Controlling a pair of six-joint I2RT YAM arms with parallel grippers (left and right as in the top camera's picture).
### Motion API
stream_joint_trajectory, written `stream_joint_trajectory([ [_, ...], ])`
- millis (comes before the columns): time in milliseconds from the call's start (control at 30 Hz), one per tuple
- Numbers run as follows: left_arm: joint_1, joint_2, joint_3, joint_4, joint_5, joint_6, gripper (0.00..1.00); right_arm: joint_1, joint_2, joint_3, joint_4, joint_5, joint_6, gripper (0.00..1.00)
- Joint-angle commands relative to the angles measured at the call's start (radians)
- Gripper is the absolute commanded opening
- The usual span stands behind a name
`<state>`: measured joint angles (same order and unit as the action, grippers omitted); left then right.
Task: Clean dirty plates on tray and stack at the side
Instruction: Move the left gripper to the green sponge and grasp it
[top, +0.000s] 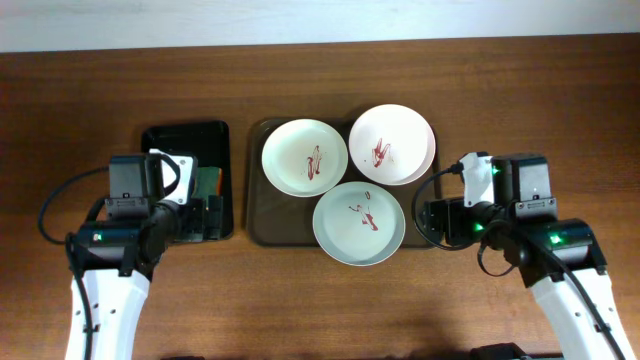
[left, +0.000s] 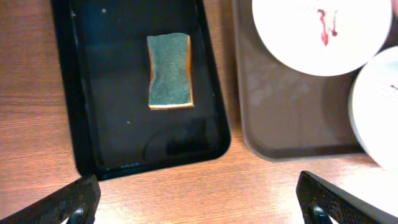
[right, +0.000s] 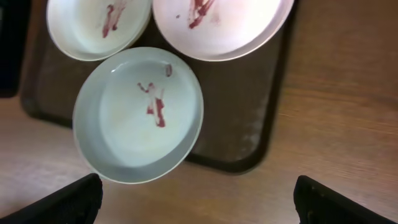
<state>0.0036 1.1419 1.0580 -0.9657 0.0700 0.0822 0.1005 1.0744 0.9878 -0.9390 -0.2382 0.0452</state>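
Three red-smeared white plates crowd the brown tray at frame centre, the lowest overhanging its bottom rim. The left fingers hang released by a black tray holding a sponge. The right fingers, also released and empty, sit over the counter at the brown tray's right edge.

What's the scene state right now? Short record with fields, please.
back-left plate: white, red smears at centre
back-right plate: white, red smears at centre
front plate: white, red smears, overhangs near edge of brown tray
plates on tray: all three
black tray: left of brown tray, holds sponge
left gripper: open, empty, near black tray
right gripper: open, empty, near front plate
side stack: not started
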Motion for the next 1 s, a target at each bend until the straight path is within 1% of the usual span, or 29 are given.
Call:
stream_joint_trajectory([
  [0, 0.008, 0.005, 0.021, 0.027, 0.054, 0.010, 0.99, -0.004, 0.002, 0.025, 0.000, -0.047, 0.000, 0.99],
  [100, 0.008, 0.019, 0.021, 0.130, 0.049, 0.010, 0.99, -0.004, 0.002, 0.025, 0.001, -0.047, 0.000, 0.99],
  [200, 0.008, 0.070, 0.021, 0.265, -0.041, 0.010, 0.99, -0.004, 0.002, 0.025, 0.000, -0.047, 0.000, 0.99],
  [267, 0.008, 0.125, 0.021, 0.325, -0.096, 0.010, 0.99, -0.004, 0.002, 0.025, 0.000, -0.046, 0.000, 0.99],
  [333, 0.008, 0.196, 0.021, 0.365, -0.119, 0.017, 0.99, -0.004, 0.002, 0.025, 0.000, -0.046, 0.000, 0.99],
  [533, 0.008, 0.445, 0.021, 0.426, -0.119, 0.025, 1.00, -0.004, 0.002, 0.025, 0.000, -0.046, 0.000, 0.99],
  [567, 0.008, 0.476, 0.021, 0.435, -0.119, 0.025, 0.99, -0.004, 0.002, 0.025, 0.000, -0.046, 0.000, 0.99],
  [700, 0.008, 0.590, 0.021, 0.477, -0.119, 0.025, 0.86, -0.004, 0.002, 0.025, 0.000, -0.046, 0.000, 0.99],
  [867, 0.008, 0.661, 0.021, 0.513, -0.119, 0.024, 0.62, -0.004, 0.002, 0.025, 0.000, -0.046, 0.000, 0.99],
  [900, 0.008, 0.671, 0.021, 0.514, -0.119, 0.025, 0.58, -0.004, 0.002, 0.025, 0.000, -0.046, 0.000, 0.99],
  [967, 0.008, 0.695, 0.021, 0.517, -0.119, 0.024, 0.58, -0.004, 0.002, 0.025, 0.000, -0.046, 0.000, 0.99],
])
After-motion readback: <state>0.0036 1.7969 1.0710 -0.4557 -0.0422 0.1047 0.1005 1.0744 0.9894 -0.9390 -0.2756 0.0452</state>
